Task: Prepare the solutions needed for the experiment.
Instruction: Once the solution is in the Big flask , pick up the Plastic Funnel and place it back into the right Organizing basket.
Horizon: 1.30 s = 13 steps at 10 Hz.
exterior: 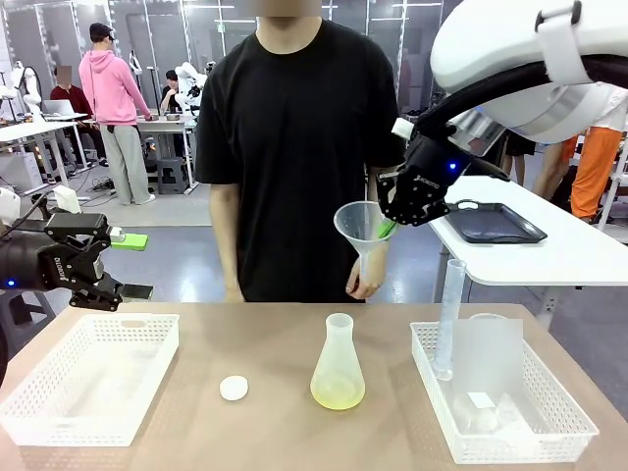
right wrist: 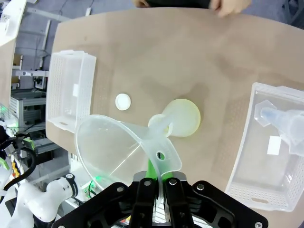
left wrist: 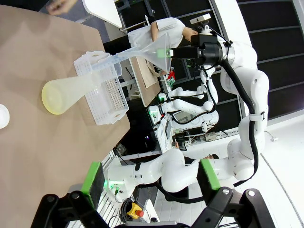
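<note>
A clear conical flask (exterior: 338, 363) stands upright mid-table with the solutions (exterior: 337, 394), a little pale yellow-green liquid, in its bottom. My right gripper (exterior: 386, 231) is shut on the tab of a clear funnel (exterior: 361, 224), held high above and behind the flask. A person's hand (exterior: 367, 284) is well behind the funnel, at the table's far edge. In the right wrist view the funnel (right wrist: 118, 147) hangs over the flask (right wrist: 181, 118), gripped at the tab by the right gripper (right wrist: 159, 179). My left gripper (exterior: 123, 267) stands open at the far left with nothing in it; its green pads (left wrist: 92, 176) are wide apart.
A small white disc (exterior: 234, 388) lies left of the flask. A white basket (exterior: 59, 412) sits front left. The right basket (exterior: 569, 417) holds an upright measuring cylinder (exterior: 449, 319) and frosted labware. The person stands at the far edge.
</note>
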Motion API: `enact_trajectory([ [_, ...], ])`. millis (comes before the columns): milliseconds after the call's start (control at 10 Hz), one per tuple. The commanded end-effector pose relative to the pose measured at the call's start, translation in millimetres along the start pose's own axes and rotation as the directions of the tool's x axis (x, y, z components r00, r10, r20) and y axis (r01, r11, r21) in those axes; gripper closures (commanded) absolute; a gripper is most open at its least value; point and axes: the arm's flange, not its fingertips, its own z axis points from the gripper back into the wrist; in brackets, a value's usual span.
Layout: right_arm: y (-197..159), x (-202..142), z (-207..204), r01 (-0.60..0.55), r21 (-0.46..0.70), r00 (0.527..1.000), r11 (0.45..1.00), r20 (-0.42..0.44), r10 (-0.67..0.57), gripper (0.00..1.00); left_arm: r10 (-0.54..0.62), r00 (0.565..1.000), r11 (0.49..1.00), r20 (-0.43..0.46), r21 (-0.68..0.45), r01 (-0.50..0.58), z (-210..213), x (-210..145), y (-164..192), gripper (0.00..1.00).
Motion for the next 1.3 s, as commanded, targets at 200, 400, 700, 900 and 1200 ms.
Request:
enact_trajectory([
  [200, -35.9, -35.1, 33.8, 0.024, -0.05, 1.0, 0.998, -0.011, -0.025, 1.0, 0.012, 1.0, 1.0, 0.013, -0.027, -0.012, -2.4, 1.5, -2.8, 0.0],
  [400, -80.9, -59.2, 56.9, 0.113, -0.1, 0.994, 0.989, 0.022, -0.111, 1.0, 0.012, 1.0, 1.0, 0.013, -0.027, -0.012, -2.4, 1.5, -2.8, 0.0],
  [700, -145.1, -94.9, 74.1, 0.239, -0.12, 0.971, 0.964, 0.042, -0.236, 1.0, 0.012, 1.0, 1.0, 0.013, -0.027, -0.012, -2.4, 1.5, -2.8, 0.0],
  [900, -171.7, -108.7, 81.5, 0.278, -0.116, 0.96, 0.954, 0.059, -0.272, 1.0, 0.012, 1.0, 1.0, 0.013, -0.027, -0.012, -2.4, 1.5, -2.8, 0.0],
  [1200, -170.4, -103.1, 79.8, 0.287, -0.111, 0.958, 0.952, 0.053, -0.282, 1.0, 0.012, 1.0, 1.0, 0.013, -0.027, -0.012, -2.4, 1.5, -2.8, 0.0],
])
